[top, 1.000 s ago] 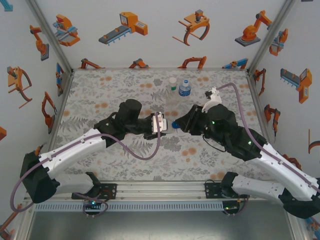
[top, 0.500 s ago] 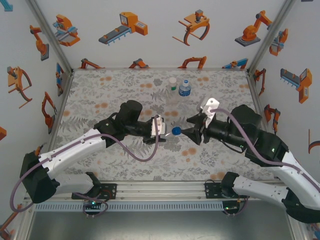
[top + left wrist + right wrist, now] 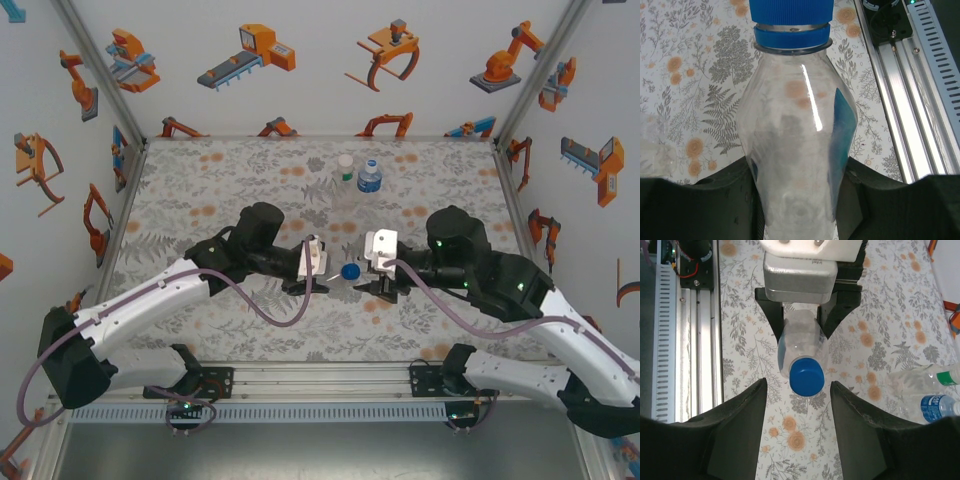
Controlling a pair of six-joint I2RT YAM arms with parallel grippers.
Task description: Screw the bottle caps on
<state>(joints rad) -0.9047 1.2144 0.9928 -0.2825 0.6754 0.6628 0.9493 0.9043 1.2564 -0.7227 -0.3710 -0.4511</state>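
Clear, crinkly plastic marks the bottle (image 3: 797,130) held on its side over the middle of the table (image 3: 200,190), somewhat closer to the near edge than the far one. The left gripper (image 3: 320,264) is clamped around its body, dark fingers pressed against both flanks. Whether the bottle touches the floral cloth I cannot tell.

On the neck sits a blue cap (image 3: 807,376), pointing toward the right arm, with a blue ring just under it. How tightly it is seated cannot be told.

Facing it, the right gripper (image 3: 798,382) has its jaws apart. Its two fingers (image 3: 740,430) flank the cap, one on each side. In the right wrist view the cloth shows between each finger and the cap, so neither touches it.

Near the far edge of the table, a little right of its middle, two more bottles stand just beside each other: a green-capped bottle (image 3: 345,166) and a blue-labelled bottle (image 3: 370,178) wearing a white cap. Both are well apart from the grippers.
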